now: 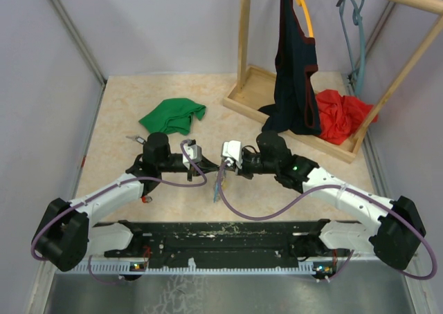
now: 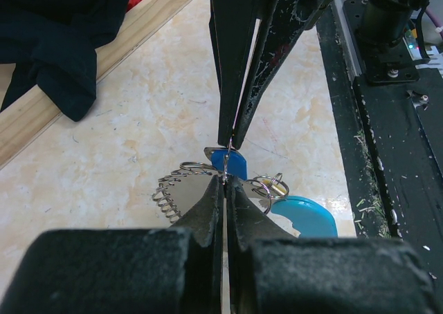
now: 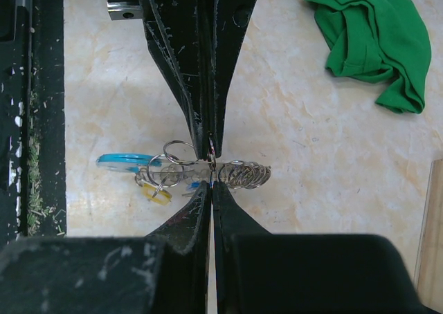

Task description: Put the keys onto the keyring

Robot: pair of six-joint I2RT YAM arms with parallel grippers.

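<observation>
two-arm grip on keyring (image 3: pixel 246 176)
i am seeing left fingers (image 2: pixel 208 217) and right fingers (image 3: pixel 190 224) closed on it, tip to tip, keys (image 3: pixel 158 193) dangling.

Beige table (image 1: pixel 138 93), green cloth (image 1: pixel 173 115), wooden rack (image 1: pixel 239 101)

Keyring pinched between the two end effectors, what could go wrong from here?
1. The left end effector and the right end effector are both shut, tip to tip, on thin metal at the keyring. A small pull apart could let it slip and drop to the table.
2. The blue key sits right at the pinch, so it may pop off rather than thread on.
3. The yellow key hangs on a small ring and could snag as the arms move.
</observation>
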